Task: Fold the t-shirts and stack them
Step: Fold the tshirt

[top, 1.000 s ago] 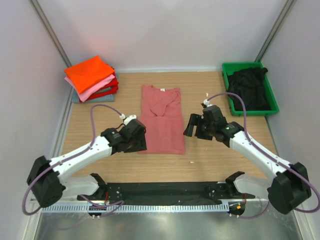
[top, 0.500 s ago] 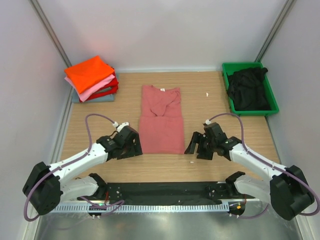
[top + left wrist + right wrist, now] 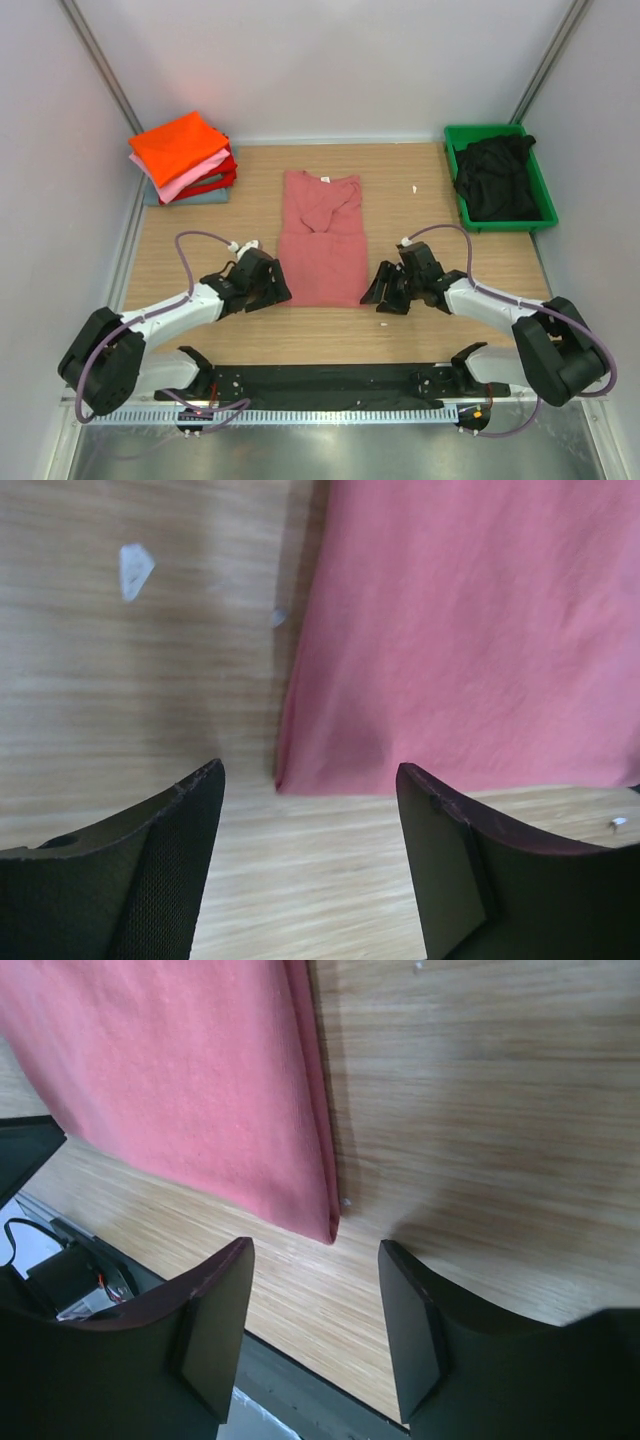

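**Both grippers open at the near corners of the salmon-red t-shirt**

The wrist cameras show what the top view cannot. The left gripper (image 3: pixel 310 780) has its fingers apart, with the near left corner of the salmon-red t-shirt (image 3: pixel 470 630) just in front of the gap. The right gripper (image 3: pixel 315 1250) is also spread, facing the near right corner, where a folded edge is seen.

Only the top view shows the rest: the t-shirt lies in the table's middle, the folded stack (image 3: pixel 183 157) at far left, and the black t-shirt (image 3: pixel 495 175) in the green bin (image 3: pixel 452 135) at far right.

Compared with half a second ago, both grippers are closer to the corners.
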Robot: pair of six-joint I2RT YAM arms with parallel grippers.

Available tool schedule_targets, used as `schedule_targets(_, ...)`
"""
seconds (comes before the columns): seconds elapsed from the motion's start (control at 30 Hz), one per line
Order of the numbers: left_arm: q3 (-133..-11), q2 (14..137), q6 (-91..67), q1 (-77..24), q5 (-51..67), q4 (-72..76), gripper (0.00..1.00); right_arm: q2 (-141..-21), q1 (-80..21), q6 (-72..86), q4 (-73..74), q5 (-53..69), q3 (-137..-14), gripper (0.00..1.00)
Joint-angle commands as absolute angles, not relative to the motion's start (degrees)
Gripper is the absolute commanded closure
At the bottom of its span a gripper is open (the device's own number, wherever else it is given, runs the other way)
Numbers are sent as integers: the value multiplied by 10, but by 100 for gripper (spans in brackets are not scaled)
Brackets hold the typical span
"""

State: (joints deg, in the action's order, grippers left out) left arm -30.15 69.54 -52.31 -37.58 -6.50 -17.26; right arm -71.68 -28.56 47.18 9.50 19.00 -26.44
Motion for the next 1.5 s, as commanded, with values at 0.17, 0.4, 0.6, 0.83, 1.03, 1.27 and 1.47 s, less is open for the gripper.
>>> schedule_targets(0.17,-271,737,-529,-367,-23,-106,43,-753,-300,483,50,184,-256,49)
schedule_targets(0.4,-253,726,-532,-367,-23,-105,54,-768,-308,488,35,180,-260,61)
schedule_targets(0.6,-250,715,-532,-368,-5,-105,76,-766,-308,484,31,181,-260,84)
schedule_targets(0.83,-245,650,-544,-372,-4,-159,100,-699,-312,479,78,174,-252,98)
schedule_targets(1.03,-240,564,-580,-418,-4,-232,100,-581,-366,505,134,157,-224,99)
schedule_targets(1.27,-260,465,-642,-503,-30,-325,100,-450,-489,595,199,92,-218,99)
schedule_targets(1.47,-361,444,-606,-507,-104,-474,100,-401,-510,578,300,11,-272,98)
